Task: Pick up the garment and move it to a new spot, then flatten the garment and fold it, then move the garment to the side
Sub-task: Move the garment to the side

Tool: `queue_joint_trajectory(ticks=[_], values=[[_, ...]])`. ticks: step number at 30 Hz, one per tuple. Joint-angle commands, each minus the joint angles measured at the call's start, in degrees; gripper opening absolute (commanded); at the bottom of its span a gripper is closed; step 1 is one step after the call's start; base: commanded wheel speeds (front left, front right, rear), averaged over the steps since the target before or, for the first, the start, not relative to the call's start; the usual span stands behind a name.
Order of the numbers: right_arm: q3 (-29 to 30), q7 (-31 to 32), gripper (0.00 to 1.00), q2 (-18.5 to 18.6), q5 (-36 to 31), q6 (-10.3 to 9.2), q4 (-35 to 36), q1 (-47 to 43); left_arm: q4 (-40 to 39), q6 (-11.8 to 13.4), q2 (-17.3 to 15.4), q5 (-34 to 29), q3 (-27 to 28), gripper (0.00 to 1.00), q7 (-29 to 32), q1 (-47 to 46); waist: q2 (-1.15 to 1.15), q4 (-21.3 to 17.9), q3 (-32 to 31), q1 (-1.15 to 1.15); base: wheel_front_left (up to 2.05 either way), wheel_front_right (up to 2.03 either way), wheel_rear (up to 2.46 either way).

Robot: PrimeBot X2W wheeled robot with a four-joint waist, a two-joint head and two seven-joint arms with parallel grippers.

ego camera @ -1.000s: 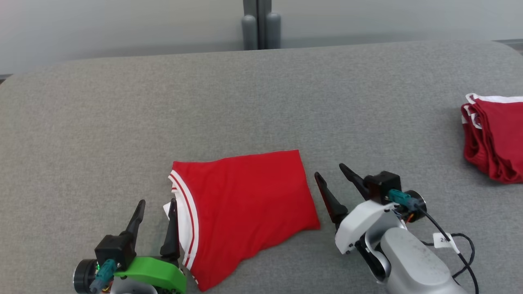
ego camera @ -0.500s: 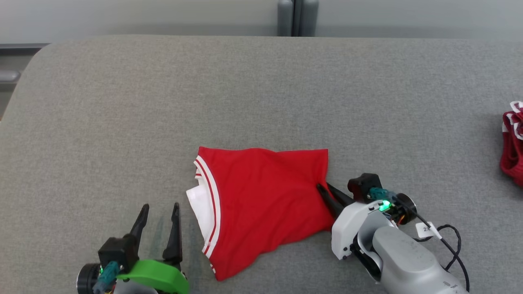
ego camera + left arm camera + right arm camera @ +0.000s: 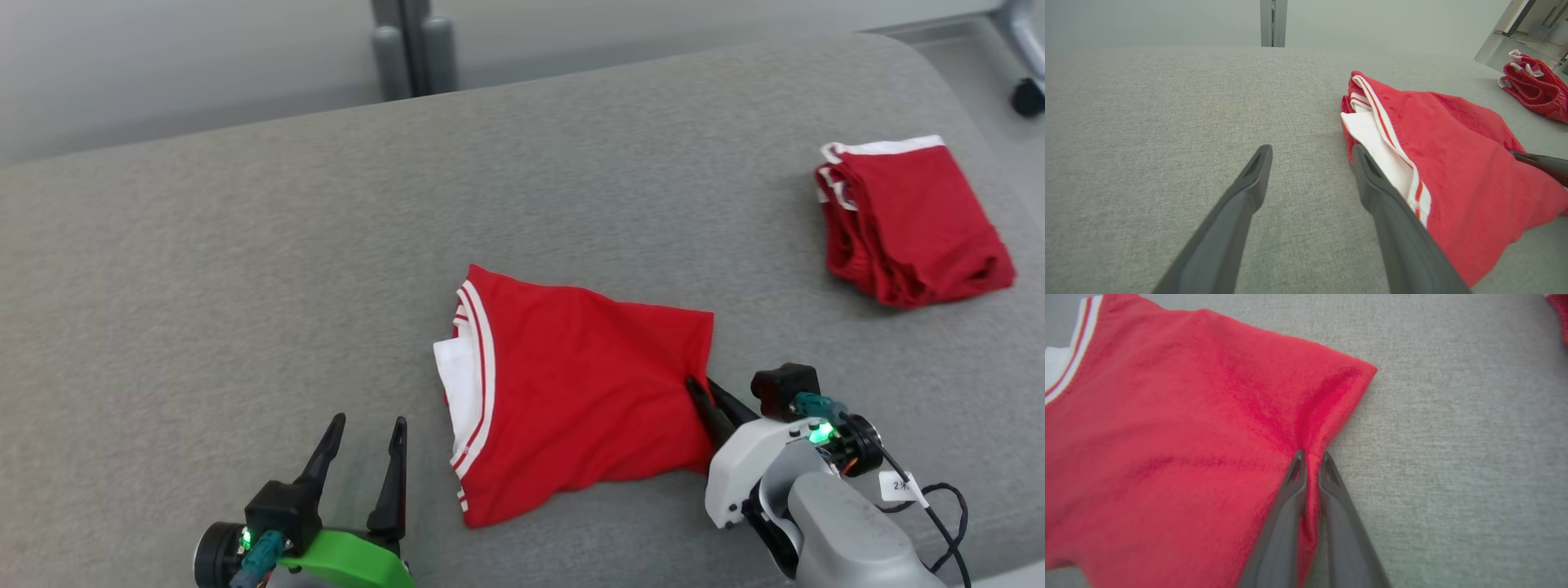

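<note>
A folded red garment [image 3: 580, 400], trimmed in white and red stripes along its left edge, is pictured lying near the front middle of a grey fabric-covered surface [image 3: 245, 269]. A white inner layer is exposed at that trimmed edge. The garment's right edge is pinched between the closed fingers of the right gripper [image 3: 702, 382] — in the right wrist view the cloth is bunched into a raised crease where the two dark tips meet. The rest of the garment is spread across the surface, with shallow wrinkles drawn toward the grip. Whether the pinched edge is lifted clear of the surface cannot be made out. The left gripper [image 3: 369, 421] is held at the near left, just beside the trimmed edge, its fingers spread wide with nothing between them — bare grey fabric is seen in the gap. Well apart, at the far right of the surface, a pile of red cloth [image 3: 906, 220] with white trim is laid. A grey post [image 3: 412, 45] is seen beyond the far edge.
</note>
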State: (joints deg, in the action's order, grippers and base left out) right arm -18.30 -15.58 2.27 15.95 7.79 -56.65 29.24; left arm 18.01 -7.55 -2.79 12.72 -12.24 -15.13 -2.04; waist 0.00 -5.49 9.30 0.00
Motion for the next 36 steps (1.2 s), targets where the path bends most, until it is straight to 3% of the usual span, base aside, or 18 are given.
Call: queue_joint_trajectory(ticks=[1,8,14,23,29,33,36], values=[[0.89,0.85,0.0,1.1,-0.55,-0.56,-0.62,-3.12,-0.1,0.15,-0.27,-0.53,-0.14,1.0,0.01,-0.76,0.0,-13.0,-2.43,0.0,0.0,0.0,0.0],[4.04,0.62,0.0,0.97,-0.11,-0.44,2.81,-6.21,0.0,0.15,-0.57,-0.86,-1.59,1.0,0.01,-0.63,0.0,-20.24,-1.67,0.0,0.0,0.0,0.0],[5.6,0.47,0.0,0.85,-0.92,-0.42,4.96,-6.98,0.19,0.15,-1.0,-1.23,-3.96,1.0,0.01,-1.23,0.0,-22.39,-0.5,0.0,0.0,0.0,0.0],[2.92,0.41,0.0,0.67,-2.29,-0.36,9.6,-0.88,0.15,0.15,-2.7,-0.44,-5.79,1.0,0.01,-2.34,0.0,-20.25,2.36,0.0,0.0,0.0,0.0],[0.86,3.72,0.0,0.71,-1.05,-0.36,11.25,11.23,-0.6,0.15,-4.38,-1.26,-5.27,1.0,0.01,-3.67,0.0,-17.28,5.2,0.0,0.0,0.0,0.0],[4.49,7.09,0.0,0.81,-4.65,-0.36,10.08,20.04,-1.08,0.15,-5.13,-1.03,-5.19,1.0,0.01,-4.41,0.0,-15.82,6.83,0.0,0.0,0.0,0.0],[9.79,10.11,0.0,2.98,-10.67,-0.37,7.95,25.43,-1.3,0.15,-5.39,-0.81,-5.6,1.0,0.01,-5.26,0.0,-14.46,7.94,0.0,0.0,0.0,0.0]])
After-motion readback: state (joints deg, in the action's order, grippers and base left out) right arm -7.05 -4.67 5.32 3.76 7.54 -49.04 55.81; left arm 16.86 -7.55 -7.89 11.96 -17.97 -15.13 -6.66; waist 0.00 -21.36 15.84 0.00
